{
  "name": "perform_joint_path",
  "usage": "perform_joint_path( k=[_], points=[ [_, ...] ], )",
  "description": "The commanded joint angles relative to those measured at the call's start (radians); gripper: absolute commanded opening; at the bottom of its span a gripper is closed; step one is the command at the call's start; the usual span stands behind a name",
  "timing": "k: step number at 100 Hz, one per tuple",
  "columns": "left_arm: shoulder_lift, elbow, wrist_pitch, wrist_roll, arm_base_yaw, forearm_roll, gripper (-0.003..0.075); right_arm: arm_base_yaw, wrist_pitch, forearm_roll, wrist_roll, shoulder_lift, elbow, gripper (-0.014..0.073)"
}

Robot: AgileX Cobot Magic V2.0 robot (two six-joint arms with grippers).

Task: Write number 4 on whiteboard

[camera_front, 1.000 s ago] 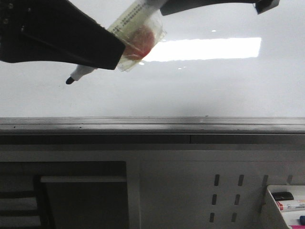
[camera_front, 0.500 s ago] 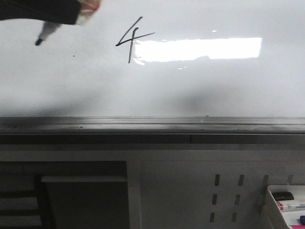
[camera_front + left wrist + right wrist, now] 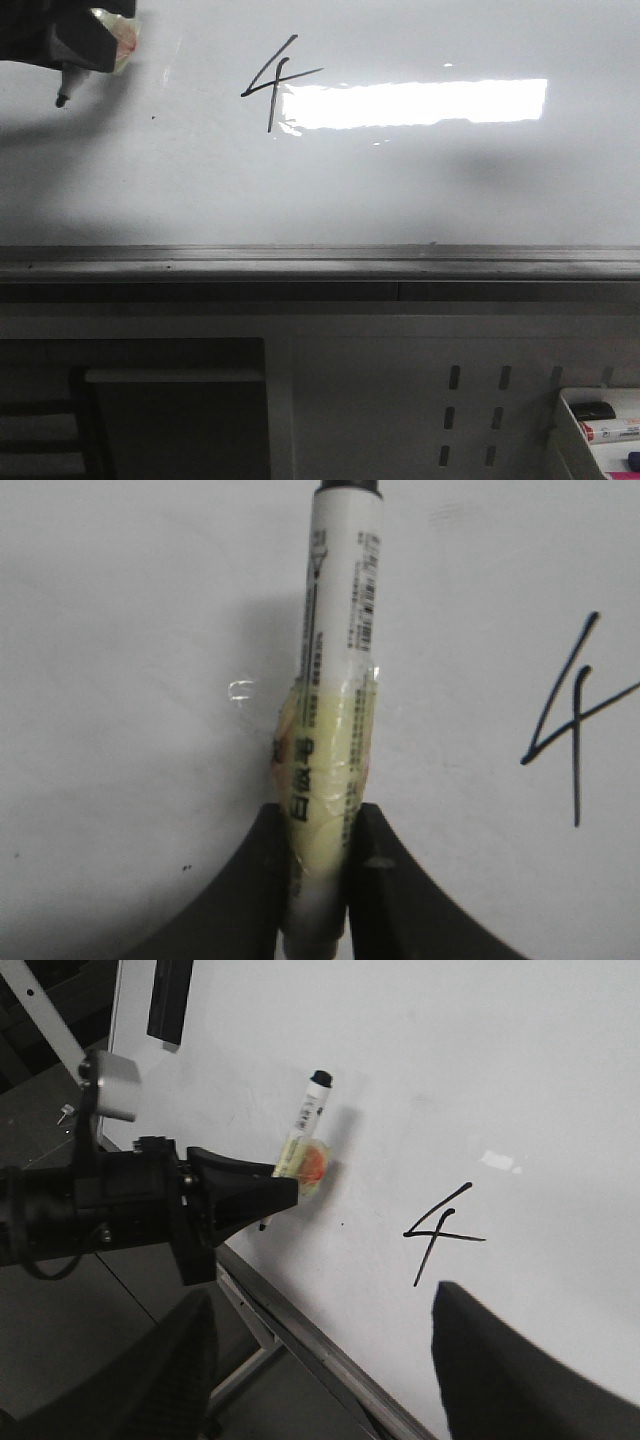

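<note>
The left gripper (image 3: pixel 318 880) pinches a taped black marker (image 3: pixel 335 680), tip seemingly off the whiteboard (image 3: pixel 450 190). The number 4 (image 3: pixel 275 85) sits well to its right, nearer this arm. The right gripper (image 3: pixel 320 1360) hangs spread, empty.

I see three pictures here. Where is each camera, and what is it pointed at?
Front view: faces the whiteboard head-on; the left gripper shows in the corner, holding the marker.
Left wrist view: on the left arm, looking along the clamped marker at the board.
Right wrist view: on the right arm, looking across the board at the left arm; its own fingers spread wide.
All three show the number 4.
</note>
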Motion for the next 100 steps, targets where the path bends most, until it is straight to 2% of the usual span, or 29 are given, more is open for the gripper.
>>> perform_joint_path(
  k=[1,45,50,57,72,76,81,100],
  points=[
    [0.034,-0.068,-0.018,-0.019,0.000,0.031,-0.0020,-0.006,-0.004,0.053,-0.003,-0.016,-0.023,0.0416],
    [0.082,-0.107,-0.023,-0.019,0.000,0.056,-0.0008,-0.006,-0.007,0.025,-0.003,-0.016,-0.023,0.0416],
    [0.082,-0.107,-0.020,-0.019,0.000,0.056,0.0027,-0.006,-0.010,0.023,-0.003,-0.016,-0.023,0.0416],
    [0.082,-0.107,-0.016,-0.019,0.000,0.056,0.0116,-0.006,-0.010,0.022,-0.003,-0.016,-0.023,0.0416],
    [0.082,-0.107,-0.016,-0.019,0.000,0.056,0.0414,-0.006,-0.010,0.019,-0.003,-0.016,-0.023,0.0416],
    [0.080,-0.107,-0.016,-0.019,0.000,0.056,0.0452,-0.006,-0.010,0.019,-0.003,-0.016,-0.023,0.0416],
    [0.072,-0.107,-0.016,-0.015,0.000,0.056,0.0476,-0.006,-0.011,0.017,-0.003,-0.016,-0.023,0.0416],
    [-0.049,-0.060,-0.019,0.087,0.000,0.056,0.0476,-0.049,-0.039,0.013,-0.003,-0.057,-0.023,0.0416]
  ],
)
